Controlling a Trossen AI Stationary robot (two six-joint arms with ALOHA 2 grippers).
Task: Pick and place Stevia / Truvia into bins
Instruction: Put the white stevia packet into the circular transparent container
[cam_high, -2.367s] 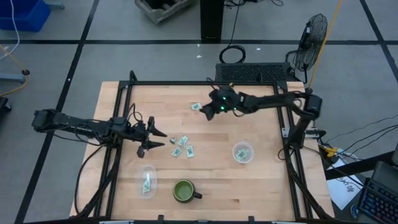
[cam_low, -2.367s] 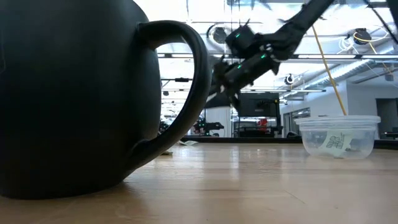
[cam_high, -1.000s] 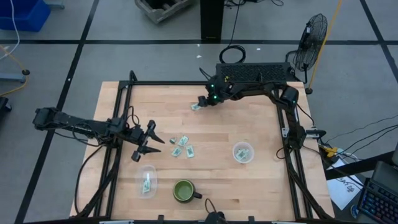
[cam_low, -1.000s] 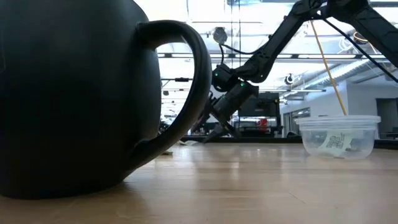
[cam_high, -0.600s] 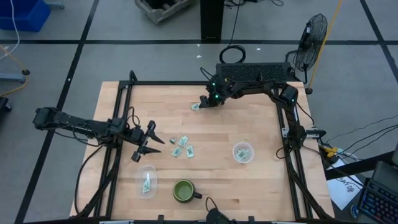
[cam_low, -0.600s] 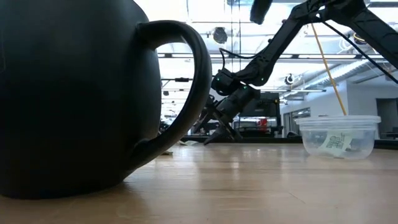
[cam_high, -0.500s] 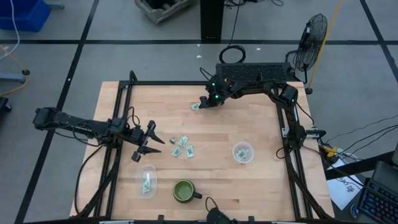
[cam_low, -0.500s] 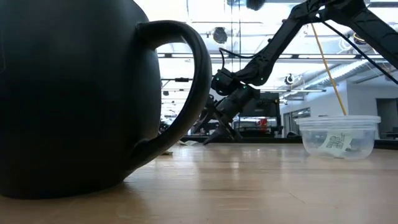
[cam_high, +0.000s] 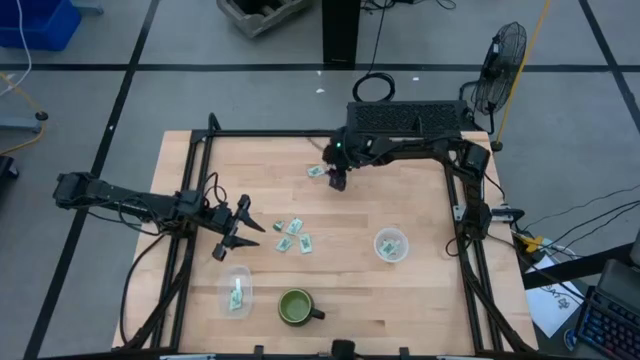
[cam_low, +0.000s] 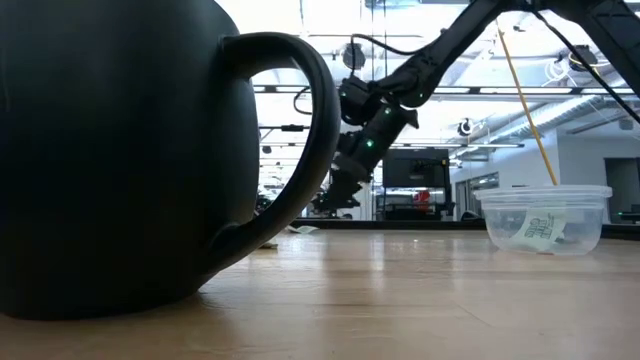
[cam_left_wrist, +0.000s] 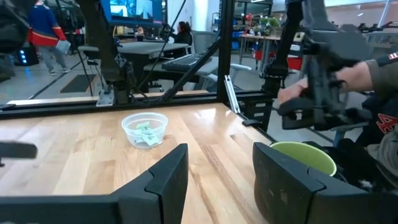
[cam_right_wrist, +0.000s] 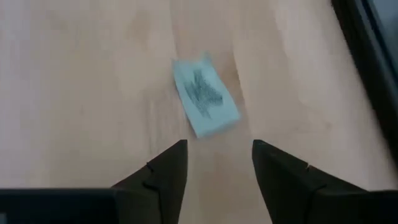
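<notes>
Several pale green and white Stevia packets lie flat on the table: one alone (cam_high: 317, 171) near the far edge and a cluster (cam_high: 291, 236) at the middle. My right gripper (cam_high: 338, 181) hangs open just above the table beside the lone packet (cam_right_wrist: 205, 96), which lies ahead of its fingertips, untouched. My left gripper (cam_high: 236, 228) waits open, left of the cluster. Two clear cups stand on the table: the left cup (cam_high: 237, 290) holds a packet, and the right cup (cam_high: 391, 245) holds packets too.
A dark green mug (cam_high: 295, 307) stands near the table's near edge, between the cups, and fills the left of the low view (cam_low: 130, 150). A black frame (cam_high: 300, 134) rims the table. A person's hand (cam_left_wrist: 348, 74) shows beyond the table in the left wrist view.
My right gripper has lowered toward the table, tipping to point more steeply down beside the lone packet. The packet has stayed where it was.
</notes>
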